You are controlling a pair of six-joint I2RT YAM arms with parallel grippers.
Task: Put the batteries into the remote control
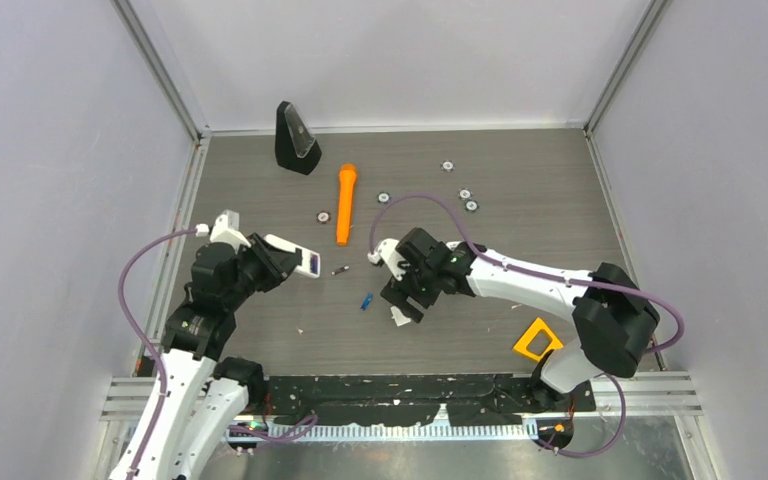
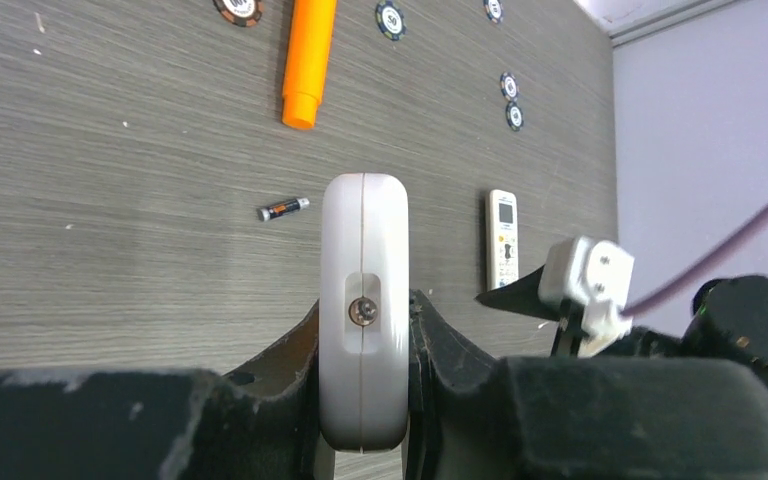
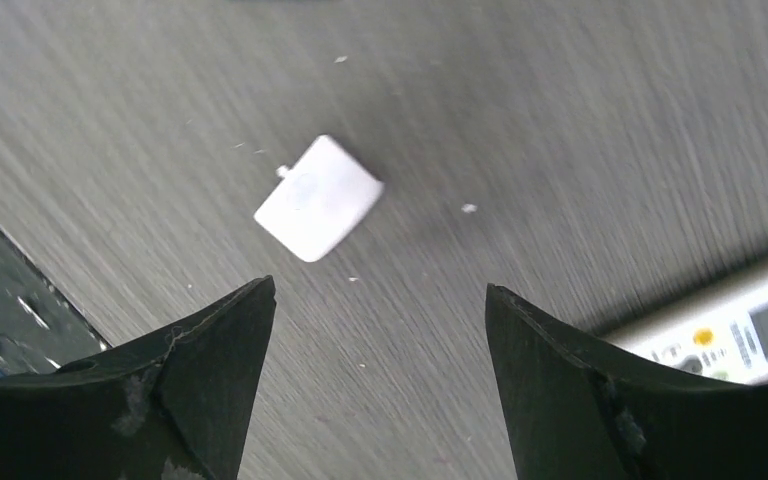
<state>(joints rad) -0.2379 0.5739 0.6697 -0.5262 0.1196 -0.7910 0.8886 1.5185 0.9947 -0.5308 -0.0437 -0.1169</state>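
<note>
The grey wood-grain table (image 1: 540, 160) is carrying everything. The left end effector (image 1: 278, 263) is clenching a white remote (image 2: 363, 250), holding it on its narrow edge above the table toward the left side. The right end effector (image 3: 378, 290) is hanging with its fingers spread wide, grasping nothing, over a small white rectangular piece (image 3: 318, 198) that is lying flat on the table. A second remote (image 2: 502, 238) is lying face up just beside the right arm, its screen and buttons showing. An orange marker (image 1: 345, 203) is lying farther back. The dark battery (image 1: 340, 270) and the blue battery (image 1: 367, 301) are lying loose on the table between the two end effectors, apart from each other. The dark one is nearer the held remote and the blue one nearer the right end effector. Small round chips (image 1: 465, 194) are sitting scattered toward the back.
</note>
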